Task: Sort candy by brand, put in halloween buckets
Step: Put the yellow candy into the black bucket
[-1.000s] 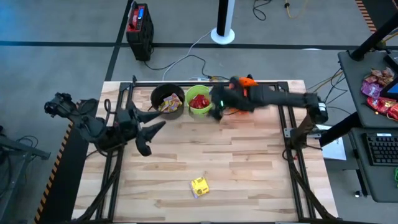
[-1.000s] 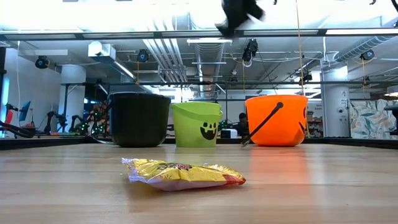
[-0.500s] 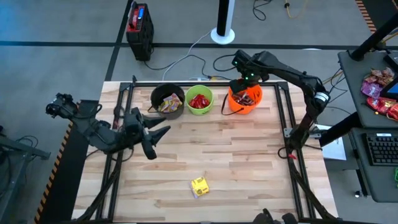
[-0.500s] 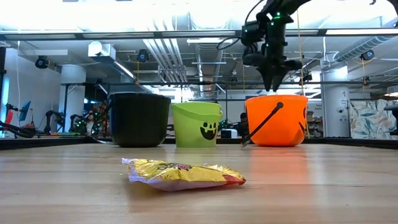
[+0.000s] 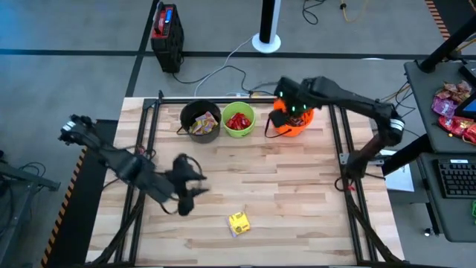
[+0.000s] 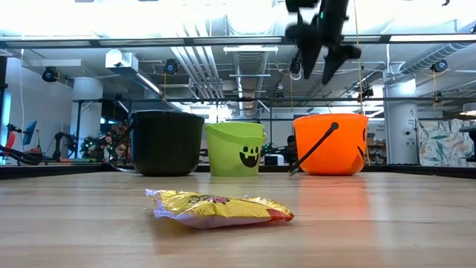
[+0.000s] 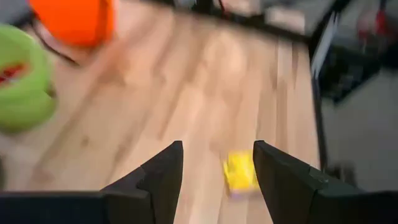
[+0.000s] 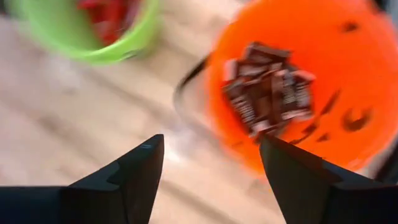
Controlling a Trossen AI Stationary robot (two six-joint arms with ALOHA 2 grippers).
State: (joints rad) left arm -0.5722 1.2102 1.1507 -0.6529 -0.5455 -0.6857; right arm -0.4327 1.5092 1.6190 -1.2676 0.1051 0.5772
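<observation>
- High view: the right hand (image 5: 281, 113) hangs over the orange bucket (image 5: 294, 124), at its rim on the side toward the green bucket (image 5: 239, 121); the black bucket (image 5: 200, 121) stands one place further from this hand. The left hand (image 5: 190, 183) is over the bare table (image 5: 297, 193), its fingers spread, and a yellow candy packet (image 5: 238, 222) lies near it, toward the front edge — not touching.
- Low view: the right hand (image 6: 318, 53) is high above the orange bucket (image 6: 330, 144), fingers apart, with nothing between them. The yellow packet (image 6: 219, 208) lies flat on the table, well in front of the three buckets.
- Left wrist view: the two fingers (image 7: 160, 176) stand wide and empty; the yellow packet (image 7: 240, 172) lies on the wood just ahead, between them. The green bucket (image 7: 23, 87) and orange bucket (image 7: 74, 20) are further off.
- Right wrist view: the fingers (image 8: 138, 169) are wide open and hold nothing. Below and ahead, the orange bucket (image 8: 323, 74) holds dark brown bars (image 8: 267, 90); the green bucket (image 8: 93, 37) beside it holds red candy (image 8: 102, 12).
</observation>
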